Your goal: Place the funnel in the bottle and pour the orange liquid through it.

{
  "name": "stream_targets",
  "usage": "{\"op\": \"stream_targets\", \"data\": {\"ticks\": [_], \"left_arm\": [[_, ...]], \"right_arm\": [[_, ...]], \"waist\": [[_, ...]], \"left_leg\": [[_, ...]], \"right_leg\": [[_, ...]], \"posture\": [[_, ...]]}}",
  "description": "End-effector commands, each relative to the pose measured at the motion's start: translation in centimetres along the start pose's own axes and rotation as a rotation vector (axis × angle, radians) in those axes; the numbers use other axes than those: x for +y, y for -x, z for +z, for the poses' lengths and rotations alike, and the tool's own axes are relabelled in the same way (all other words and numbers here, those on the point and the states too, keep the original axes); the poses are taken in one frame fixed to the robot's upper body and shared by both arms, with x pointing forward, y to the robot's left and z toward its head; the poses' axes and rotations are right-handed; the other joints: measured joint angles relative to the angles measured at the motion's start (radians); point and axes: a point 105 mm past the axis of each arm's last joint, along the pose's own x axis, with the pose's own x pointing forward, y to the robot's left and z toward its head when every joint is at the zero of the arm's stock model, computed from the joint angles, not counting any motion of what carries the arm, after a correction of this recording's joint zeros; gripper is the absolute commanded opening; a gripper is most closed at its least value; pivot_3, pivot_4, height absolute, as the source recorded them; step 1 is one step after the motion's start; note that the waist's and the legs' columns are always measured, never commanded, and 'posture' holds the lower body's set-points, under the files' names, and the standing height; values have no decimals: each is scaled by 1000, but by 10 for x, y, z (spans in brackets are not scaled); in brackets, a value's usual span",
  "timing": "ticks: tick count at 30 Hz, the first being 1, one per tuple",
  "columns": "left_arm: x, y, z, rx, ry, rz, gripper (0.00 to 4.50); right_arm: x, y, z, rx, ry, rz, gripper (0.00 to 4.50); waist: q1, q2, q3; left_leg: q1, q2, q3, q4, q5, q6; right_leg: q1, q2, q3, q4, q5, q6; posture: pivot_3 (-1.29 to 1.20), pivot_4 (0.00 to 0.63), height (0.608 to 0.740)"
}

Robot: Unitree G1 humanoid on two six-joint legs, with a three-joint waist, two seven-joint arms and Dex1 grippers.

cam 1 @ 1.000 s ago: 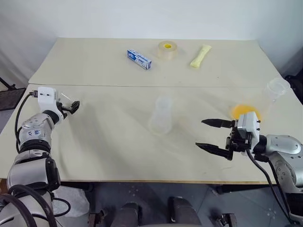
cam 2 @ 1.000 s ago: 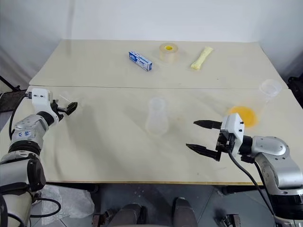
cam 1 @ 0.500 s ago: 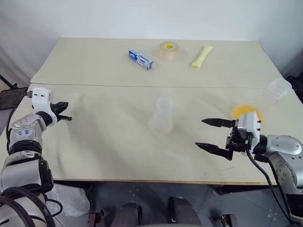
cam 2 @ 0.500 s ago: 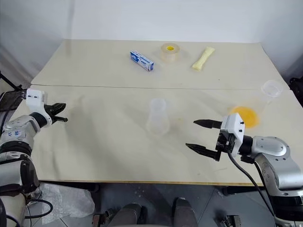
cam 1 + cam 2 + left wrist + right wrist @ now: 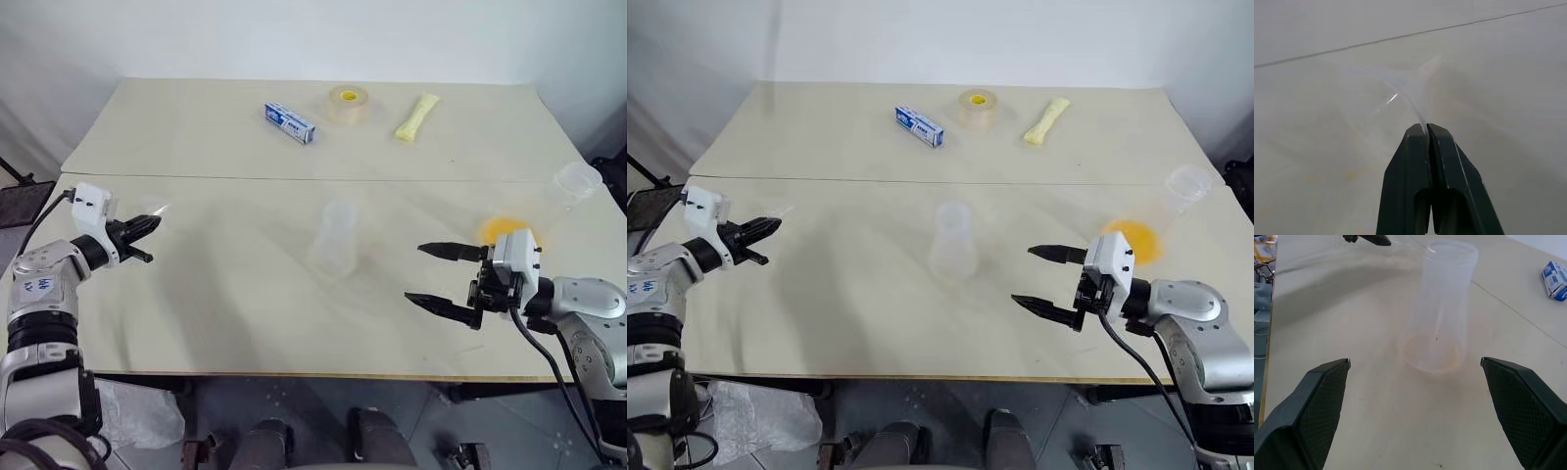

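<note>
Pinched together, the left gripper's black fingers hold the rim of the small clear plastic funnel at the table's nine o'clock edge. Carry it level toward three o'clock, spout down over the clear straight-necked bottle mid-table. The right gripper waits spread wide, empty.

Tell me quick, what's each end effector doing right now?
Left end effector: shut on the funnel.
Right end effector: open, holding nothing.
</note>
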Motion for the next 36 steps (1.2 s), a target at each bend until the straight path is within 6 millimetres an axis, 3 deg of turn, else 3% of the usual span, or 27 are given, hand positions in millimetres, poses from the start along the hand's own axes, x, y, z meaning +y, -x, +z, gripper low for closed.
{"op": "stream_targets", "data": {"ticks": [1,8,12,23,36], "left_arm": [[-20,9,39,-92,-48,-108,45],[-55,0,74,-95,-140,-299,45],[-82,-9,95,-104,-248,-516,45],[-121,-41,139,-110,-571,-892,45],[-167,-78,145,20,-895,-1080,45]], "right_arm": [[-6,9,15,-34,48,-22,4500],[-10,8,17,-58,75,-63,4500],[-8,7,19,-83,88,-88,4500],[0,16,27,-125,93,-144,4500],[13,13,38,-171,116,-191,4500]], "waist": [[1,0,0],[1,0,0],[4,0,0],[3,-1,1],[3,-3,3]], "left_leg": [[0,0,0,0,0,0],[0,0,0,0,0,0],[0,-1,0,0,0,0],[0,-1,2,0,0,1],[-1,-1,3,0,0,2]], "right_leg": [[0,0,1,0,0,0],[1,1,1,-1,0,0],[1,2,-1,-1,0,0],[1,5,-2,-1,0,0],[0,5,-2,-1,0,0]], "posture": [[0,150,740],[0,150,740],[0,150,740],[0,150,740],[0,150,740]]}}
